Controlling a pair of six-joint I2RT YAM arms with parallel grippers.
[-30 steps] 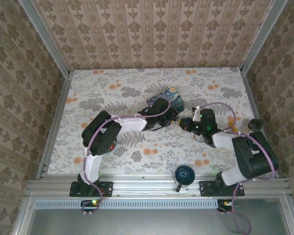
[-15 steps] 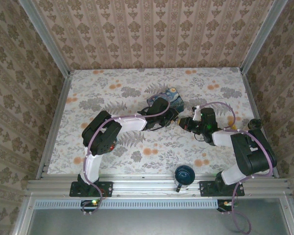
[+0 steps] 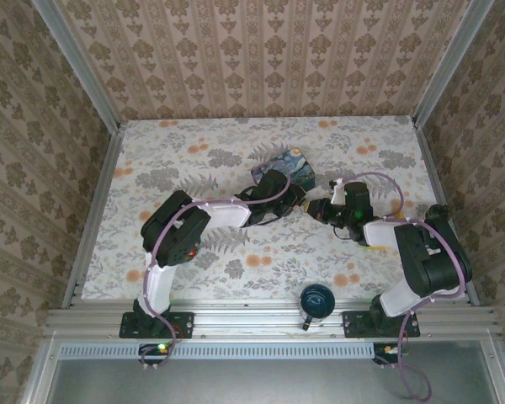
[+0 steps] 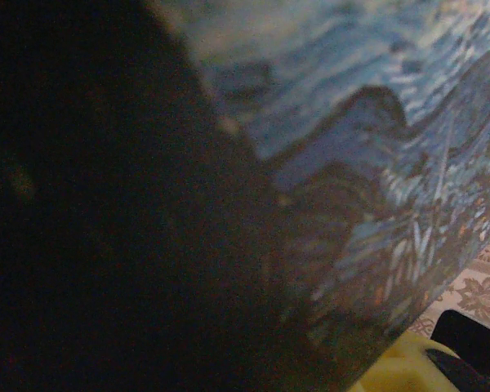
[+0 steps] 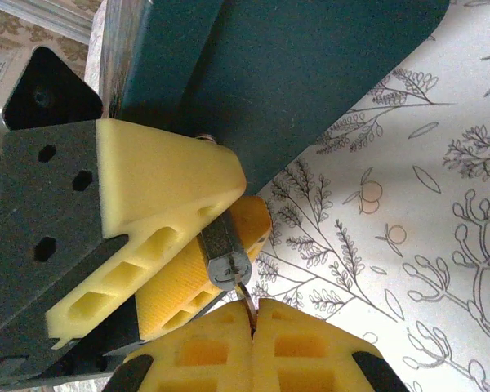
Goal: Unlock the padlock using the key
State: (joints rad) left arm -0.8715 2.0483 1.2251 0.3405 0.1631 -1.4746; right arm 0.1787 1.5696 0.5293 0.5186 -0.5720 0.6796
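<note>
Now our left gripper (image 3: 300, 202) clamps narrowly on the padlock (image 5: 226, 260) while our right gripper (image 5: 251, 314), pinched shut on the key (image 5: 246, 296), meets it.

black arms (image 3: 172, 231), yellow fingers (image 5: 204, 351), purple cables (image 3: 375, 175)

The right gripper (image 3: 313, 208) has seemingly edged slightly closer to the left gripper (image 3: 300, 200).
</note>
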